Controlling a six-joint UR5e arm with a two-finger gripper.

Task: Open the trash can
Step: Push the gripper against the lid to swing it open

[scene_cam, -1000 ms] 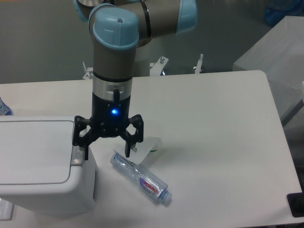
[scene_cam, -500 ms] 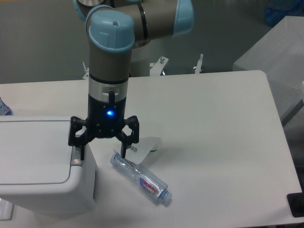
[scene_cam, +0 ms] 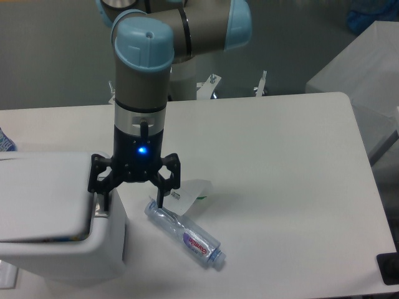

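Observation:
The trash can [scene_cam: 59,252] is a large boxy white bin at the front left of the table. Its flat lid [scene_cam: 43,196] stands lifted, its near edge raised off the body with a dark gap under it. The grey push-button tab [scene_cam: 100,215] sits at the lid's right end. My gripper [scene_cam: 132,200] is open, pointing down, its left finger [scene_cam: 100,193] right over the tab and its right finger beyond the bin's side, above the table.
A crushed clear plastic bottle [scene_cam: 185,234] lies on the table just right of the bin, below my right finger. A white scrap of paper [scene_cam: 193,189] lies behind it. The table's right edge [scene_cam: 368,187] borders grey boxes.
My gripper moved slightly left and down onto the tab. The trash can's lid, flat and shut before, has popped up.

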